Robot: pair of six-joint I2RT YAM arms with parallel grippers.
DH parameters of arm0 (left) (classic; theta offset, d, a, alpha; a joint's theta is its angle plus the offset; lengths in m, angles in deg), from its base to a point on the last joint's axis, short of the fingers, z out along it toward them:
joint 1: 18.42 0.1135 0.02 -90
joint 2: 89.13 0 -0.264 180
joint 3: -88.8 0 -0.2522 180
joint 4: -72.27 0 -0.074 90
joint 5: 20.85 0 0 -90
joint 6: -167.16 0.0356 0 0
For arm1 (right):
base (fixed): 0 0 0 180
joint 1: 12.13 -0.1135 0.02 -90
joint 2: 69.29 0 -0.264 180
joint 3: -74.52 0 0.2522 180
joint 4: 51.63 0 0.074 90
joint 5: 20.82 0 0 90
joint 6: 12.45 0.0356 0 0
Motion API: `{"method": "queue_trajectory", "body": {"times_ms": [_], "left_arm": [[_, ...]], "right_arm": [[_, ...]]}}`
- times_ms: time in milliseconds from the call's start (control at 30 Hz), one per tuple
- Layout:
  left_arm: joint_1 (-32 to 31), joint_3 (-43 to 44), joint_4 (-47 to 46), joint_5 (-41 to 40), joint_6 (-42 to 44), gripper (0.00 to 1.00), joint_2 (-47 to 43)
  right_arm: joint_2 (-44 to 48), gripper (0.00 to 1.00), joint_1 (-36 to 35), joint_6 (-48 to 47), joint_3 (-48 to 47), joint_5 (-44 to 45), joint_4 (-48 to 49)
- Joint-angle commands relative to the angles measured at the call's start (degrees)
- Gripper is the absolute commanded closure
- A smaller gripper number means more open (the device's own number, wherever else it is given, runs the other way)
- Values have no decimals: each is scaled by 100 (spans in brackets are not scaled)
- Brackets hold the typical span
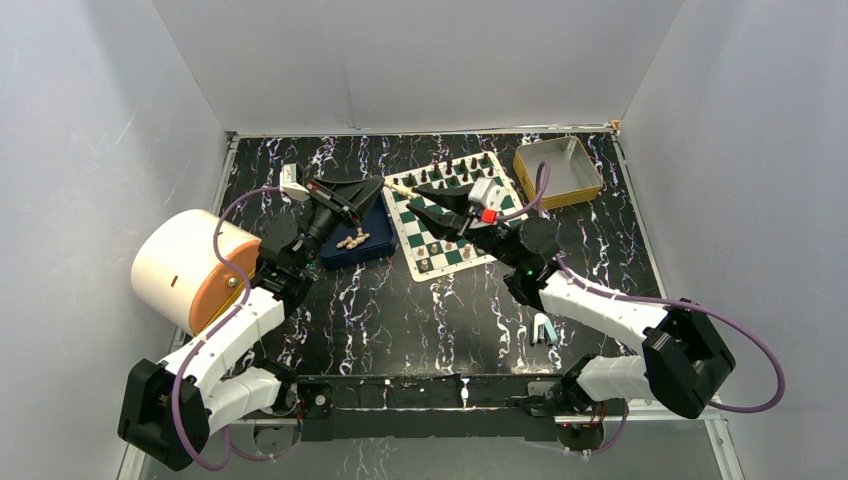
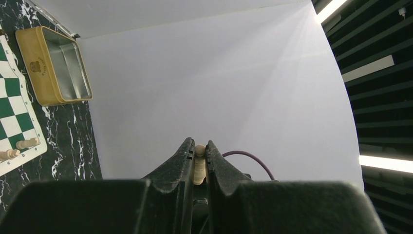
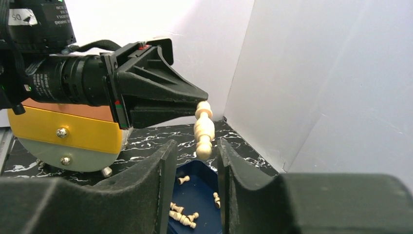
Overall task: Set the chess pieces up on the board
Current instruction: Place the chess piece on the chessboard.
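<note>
The left pincer point(image 2: 197, 146) was clamped on a cream chess piece point(image 3: 203, 127), held aloft beside the left edge of the board point(image 1: 408, 250), its long axis running toward the right pincer point(image 3: 195, 146), whose jaws stood apart astride the free end.

Whole table point(image 1: 400, 300) is seen from above and behind. The tin point(image 2: 31, 73) is caught sideways from the left wrist, the blue tray point(image 3: 197, 195) close-up from the right. The cream piece point(image 3: 204, 129) is shared by both.

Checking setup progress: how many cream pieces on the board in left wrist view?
2: one cream piece beside a second, near the board edge at frame left. Most of the board is cropped; more may be hidden.
</note>
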Motion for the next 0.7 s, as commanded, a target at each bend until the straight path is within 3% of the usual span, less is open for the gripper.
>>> {"method": "queue_trajectory", "body": {"times_ms": [0, 400, 667], "left_arm": [[-23, -63, -248, 34, -92, 100, -126], [-23, -79, -262, -12, 172, 100, -148], [22, -182, -200, -36, 1543, 100, -148]], "right_arm": [[-111, 61, -90, -204, -147, 18, 612], [-58, 87, -137, -62, -98, 282, 436], [559, 90, -138, 457, -411, 1304, -1906]]}}
